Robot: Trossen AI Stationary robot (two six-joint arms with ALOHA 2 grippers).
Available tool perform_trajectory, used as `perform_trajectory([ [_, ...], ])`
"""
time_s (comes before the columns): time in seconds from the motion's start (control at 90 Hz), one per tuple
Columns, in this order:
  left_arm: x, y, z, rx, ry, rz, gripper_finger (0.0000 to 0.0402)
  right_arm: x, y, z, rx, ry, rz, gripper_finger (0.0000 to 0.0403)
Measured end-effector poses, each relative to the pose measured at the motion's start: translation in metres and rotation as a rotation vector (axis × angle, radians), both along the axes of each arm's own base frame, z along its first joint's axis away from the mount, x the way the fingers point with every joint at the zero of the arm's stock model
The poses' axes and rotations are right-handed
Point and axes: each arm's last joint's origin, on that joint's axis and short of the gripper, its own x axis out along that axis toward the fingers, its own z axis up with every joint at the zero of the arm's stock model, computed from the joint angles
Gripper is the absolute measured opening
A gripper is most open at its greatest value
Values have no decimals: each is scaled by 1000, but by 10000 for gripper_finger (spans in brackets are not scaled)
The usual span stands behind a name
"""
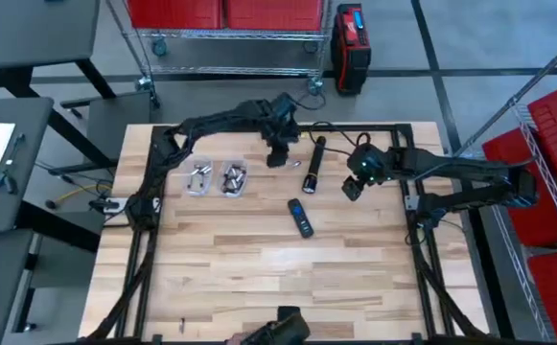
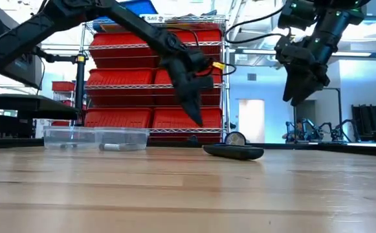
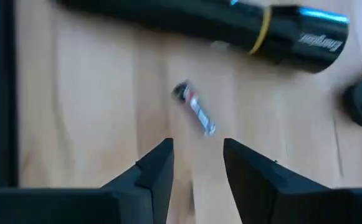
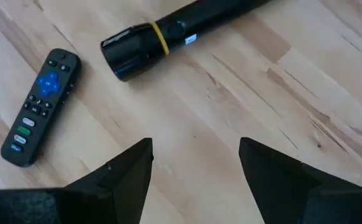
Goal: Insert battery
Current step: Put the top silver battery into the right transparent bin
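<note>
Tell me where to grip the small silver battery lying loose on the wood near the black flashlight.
Grip the small silver battery across its middle, from straight above: it lies flat and alone on the wooden table, beside the black flashlight. The left gripper hangs open near it, empty.

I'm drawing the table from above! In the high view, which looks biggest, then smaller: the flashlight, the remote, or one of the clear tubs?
1. Flashlight, the longest.
2. Remote, a little shorter.
3. Either clear tub: shorter but wider than the remote, so second place is close. The two tubs look alike.
</note>
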Motion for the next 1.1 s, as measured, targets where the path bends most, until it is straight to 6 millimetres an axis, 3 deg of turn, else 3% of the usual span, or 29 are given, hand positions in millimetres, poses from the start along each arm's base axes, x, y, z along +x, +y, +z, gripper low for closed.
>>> perform_trajectory([
  [0.111, 6, -6, -11, 51, -26, -40, 108, 0, 0, 0, 17, -11, -34, 232],
  [0.256, 17, -19, -8, 116, -40, -36, 106, 0, 0, 0, 25, -16, -49, 232],
  [0.456, 26, -24, -42, 117, 36, -56, 106, 0, 0, -1, 45, -28, -88, 232],
  [0.733, 27, -21, -49, 176, 96, 50, 106, 0, 0, -2, 77, -34, -145, 232],
  [1.1, 26, -22, -55, 195, 124, -50, 86, 2, 4, -2, 85, -44, -145, 232],
])
